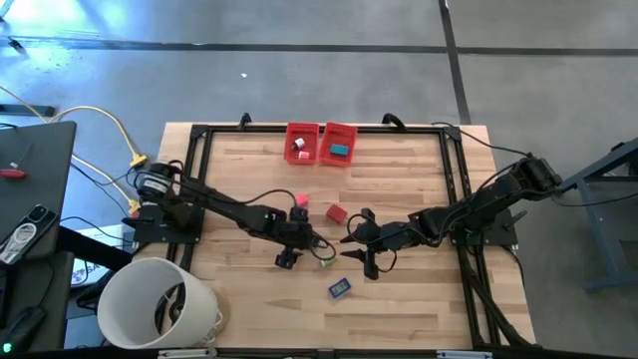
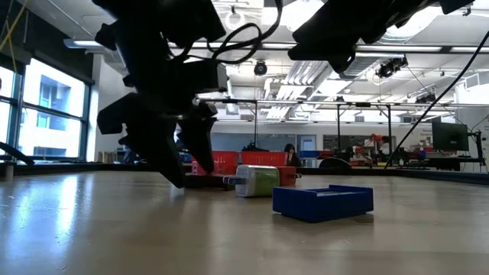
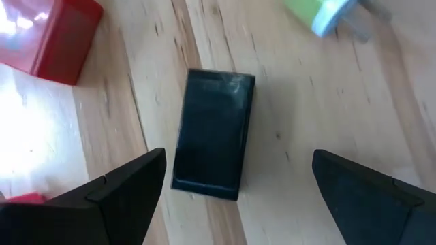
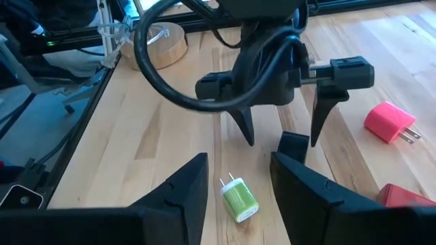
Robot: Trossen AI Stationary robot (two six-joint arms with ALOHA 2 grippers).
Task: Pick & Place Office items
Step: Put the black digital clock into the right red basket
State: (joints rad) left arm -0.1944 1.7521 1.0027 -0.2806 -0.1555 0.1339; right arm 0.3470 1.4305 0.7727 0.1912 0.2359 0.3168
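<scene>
A black block (image 3: 212, 133) lies flat on the wooden table, its long side running between the two fingers of my left gripper (image 3: 238, 163). That gripper (image 4: 283, 139) points steeply down, open, a finger on either side of the block (image 4: 294, 144) and apart from it. Close by lie a green plug (image 4: 238, 199), a pink plug (image 4: 388, 122), a red piece (image 1: 337, 212) and a blue piece (image 1: 340, 288). My right gripper (image 1: 361, 247) hovers over the table's middle, facing the left one, open with nothing between its fingers.
Two red bins (image 1: 321, 143) with small pieces inside stand at the table's far edge. A big white bucket (image 1: 155, 304) stands off the near left corner. A black frame (image 1: 454, 189) runs round the tabletop. Bare wood lies at the near right and far left.
</scene>
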